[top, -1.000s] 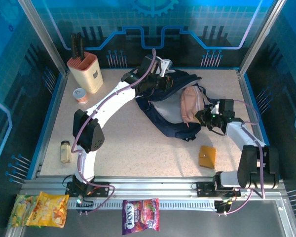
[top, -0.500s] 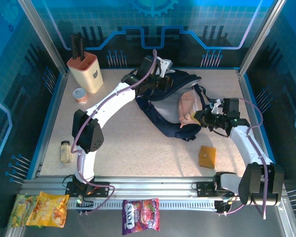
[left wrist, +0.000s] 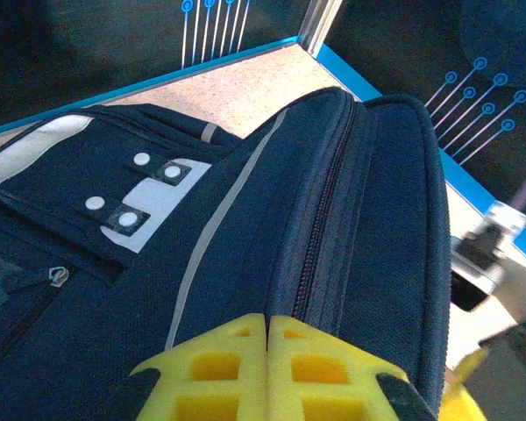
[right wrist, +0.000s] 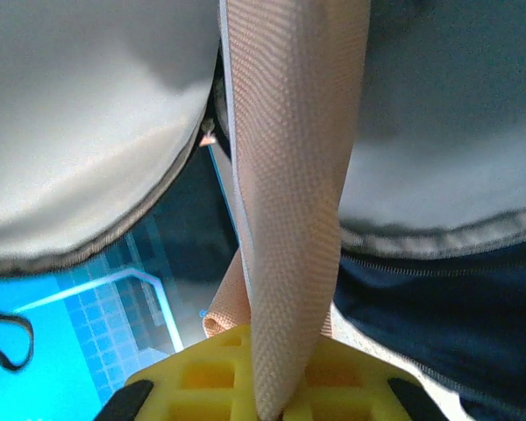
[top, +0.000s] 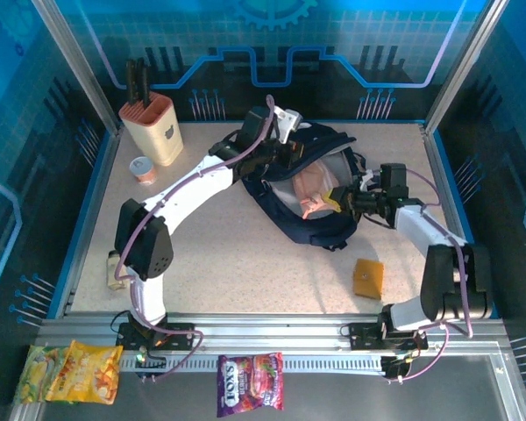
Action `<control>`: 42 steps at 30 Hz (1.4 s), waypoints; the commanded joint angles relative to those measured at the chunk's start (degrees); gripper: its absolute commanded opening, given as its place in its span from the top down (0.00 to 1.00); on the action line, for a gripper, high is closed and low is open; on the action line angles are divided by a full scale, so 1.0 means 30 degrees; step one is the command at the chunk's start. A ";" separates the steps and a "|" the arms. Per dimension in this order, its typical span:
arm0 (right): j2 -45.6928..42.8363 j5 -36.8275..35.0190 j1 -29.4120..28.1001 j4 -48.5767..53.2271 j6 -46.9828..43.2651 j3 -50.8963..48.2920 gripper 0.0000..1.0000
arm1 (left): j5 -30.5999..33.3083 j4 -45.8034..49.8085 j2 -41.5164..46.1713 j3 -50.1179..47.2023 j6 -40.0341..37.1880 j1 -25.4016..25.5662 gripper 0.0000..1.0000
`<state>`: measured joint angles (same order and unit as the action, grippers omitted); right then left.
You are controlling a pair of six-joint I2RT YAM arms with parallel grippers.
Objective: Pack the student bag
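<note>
At the far middle of the table [top: 228, 263], the student bag [top: 291, 221] is pinched at its zippered rim by the clenched left gripper [left wrist: 267, 368], so that the peach fabric pouch [right wrist: 289, 175] clamped in the right gripper [right wrist: 272, 395] can be fed into its propped-open mouth.

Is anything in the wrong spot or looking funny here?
Yes. A yellow snack packet and a purple snack packet lie off the table, down on the front rail by the arms' bases. A small bottle also seems tipped on its side near the table's left edge.
</note>
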<state>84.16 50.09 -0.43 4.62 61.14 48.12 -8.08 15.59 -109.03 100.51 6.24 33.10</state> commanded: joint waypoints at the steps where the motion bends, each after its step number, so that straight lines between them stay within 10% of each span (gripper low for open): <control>1: 0.1602 -0.0837 -0.0240 -0.1779 0.0854 0.1694 0.93 | -0.1056 -0.2151 0.1647 -0.0280 -0.0520 -0.0260 1.00; 13: 0.8270 -0.4488 -0.2112 -0.6595 0.3844 0.5724 0.92 | -0.1913 -0.2080 0.1660 -0.0559 0.0537 -0.0255 1.00; 19: 0.8999 -0.7341 -0.2323 -0.7938 0.4791 0.5414 0.73 | -0.1411 -0.1983 0.1415 -0.0374 0.1109 -0.0261 1.00; 34: -0.3014 -0.9449 -0.0261 0.1178 0.0230 -0.2058 0.34 | -0.1692 -0.0050 -0.0113 0.0882 0.1780 -0.0415 1.00; 42: -0.8214 -1.4337 0.1299 0.7279 -0.2818 -0.1153 0.20 | -0.2404 0.2487 -0.0009 -0.0047 0.2910 -0.0590 0.39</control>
<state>61.17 14.04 1.96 16.53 58.24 41.82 -13.85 19.40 -109.38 100.57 12.62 32.27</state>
